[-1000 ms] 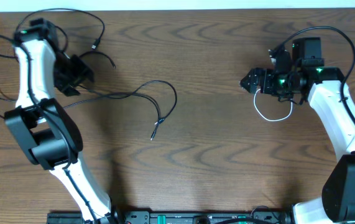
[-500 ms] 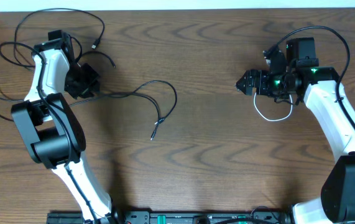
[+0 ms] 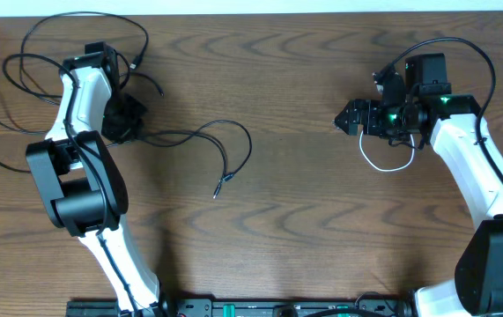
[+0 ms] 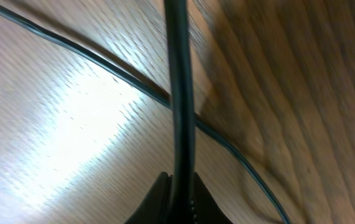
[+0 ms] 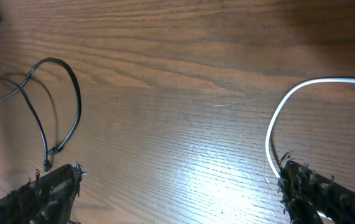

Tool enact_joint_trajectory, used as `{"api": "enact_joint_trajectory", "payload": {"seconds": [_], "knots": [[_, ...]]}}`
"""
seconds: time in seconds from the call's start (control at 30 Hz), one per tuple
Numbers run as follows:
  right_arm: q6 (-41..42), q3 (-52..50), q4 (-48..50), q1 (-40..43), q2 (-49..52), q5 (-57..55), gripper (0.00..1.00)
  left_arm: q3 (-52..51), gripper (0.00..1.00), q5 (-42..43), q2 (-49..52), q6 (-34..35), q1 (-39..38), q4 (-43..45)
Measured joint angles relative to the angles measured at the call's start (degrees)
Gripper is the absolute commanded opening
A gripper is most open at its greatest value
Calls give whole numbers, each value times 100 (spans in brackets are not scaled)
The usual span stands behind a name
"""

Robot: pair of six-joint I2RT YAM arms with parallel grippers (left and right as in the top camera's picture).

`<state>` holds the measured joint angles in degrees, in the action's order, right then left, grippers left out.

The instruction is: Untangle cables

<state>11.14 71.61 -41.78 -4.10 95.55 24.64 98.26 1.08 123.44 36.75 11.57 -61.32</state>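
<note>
Several thin black cables lie tangled over the left half of the table. One curls into a loop and ends in a small plug. My left gripper is shut on a black cable, which rises straight out of the jaws. A thinner black cable crosses under it on the wood. The white cable lies in a small loop under my right arm. My right gripper hovers open beside it with nothing between its fingers. The right wrist view shows the white cable by the right finger, and the black loop far left.
More black cable loops spread toward the table's back-left corner, with a plug end near my left arm. A thicker black lead arcs over my right arm. The arm bases stand along the front edge.
My left arm has swung right and its gripper has closed on a black cable. The right arm shifted slightly left, still open.
</note>
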Motion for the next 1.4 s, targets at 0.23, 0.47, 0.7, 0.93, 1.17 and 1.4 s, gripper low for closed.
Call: {"api": "enact_joint_trajectory", "payload": {"seconds": [0.23, 0.47, 0.7, 0.93, 1.17, 1.4], "knots": [[0, 0, -136, 0, 0, 0, 99, 17, 61, -476, 0, -85, 26, -127], [0, 0, -168, 0, 0, 0, 99, 804, 62, -581, -103, -271, 232, -385], [0, 0, -258, 0, 0, -2, 99, 1086, 63, -643, -833, -317, 859, 1464], [0, 0, -219, 0, 0, -109, 99, 1005, 62, -892, -743, -398, 1482, 1781], [46, 0, -227, 0, 0, -136, 99, 907, 62, -1469, -37, -879, 1600, 3491], [149, 0, -321, -7, 0, -151, 99, 903, 63, -1593, 750, -1287, 2203, 4400]]}}
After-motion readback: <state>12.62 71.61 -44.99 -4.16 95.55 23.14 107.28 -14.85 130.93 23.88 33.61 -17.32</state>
